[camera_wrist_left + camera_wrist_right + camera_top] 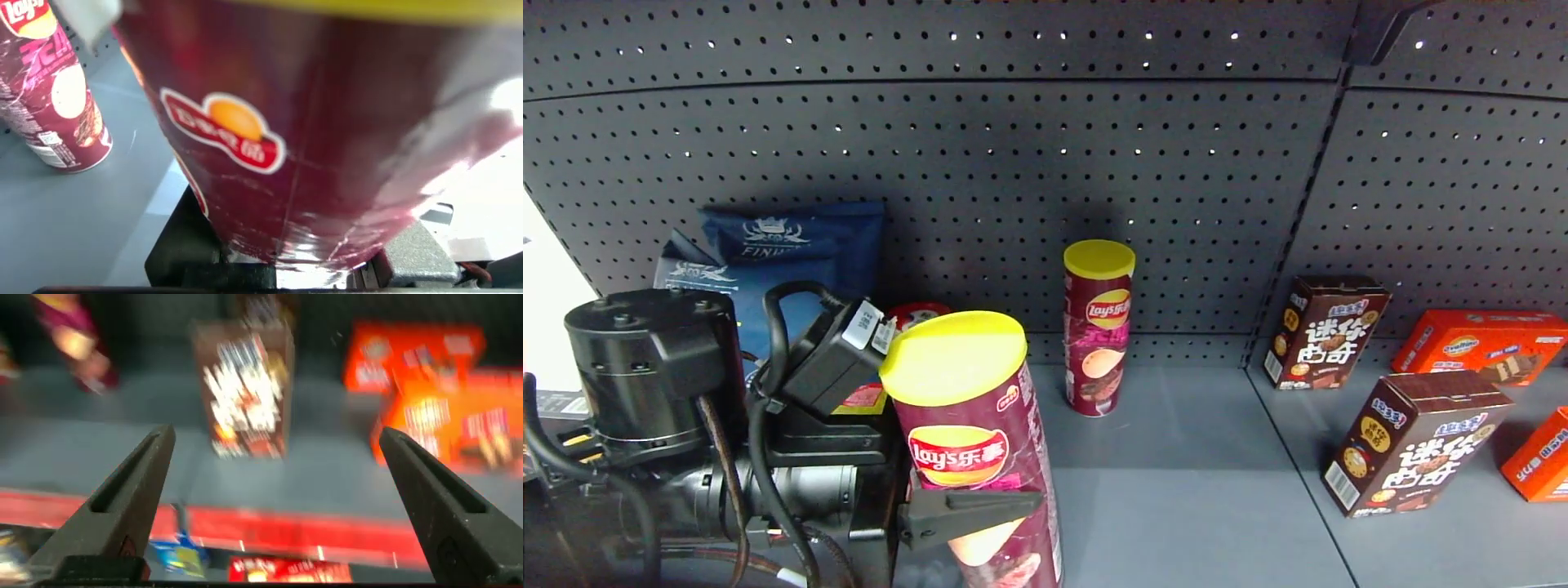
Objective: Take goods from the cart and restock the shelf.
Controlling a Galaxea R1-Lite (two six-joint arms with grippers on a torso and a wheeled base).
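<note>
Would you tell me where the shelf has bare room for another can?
The held chip can should fit on the bare shelf floor between the standing chip can and the brown boxes. It is crowded by the blue bags at left and among the orange boxes at right.

Held can [980, 457], base beyond head view's lower edge.

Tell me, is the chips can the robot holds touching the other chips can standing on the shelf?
Apart. The head view shows bare grey shelf between the held can and the standing can farther back.
</note>
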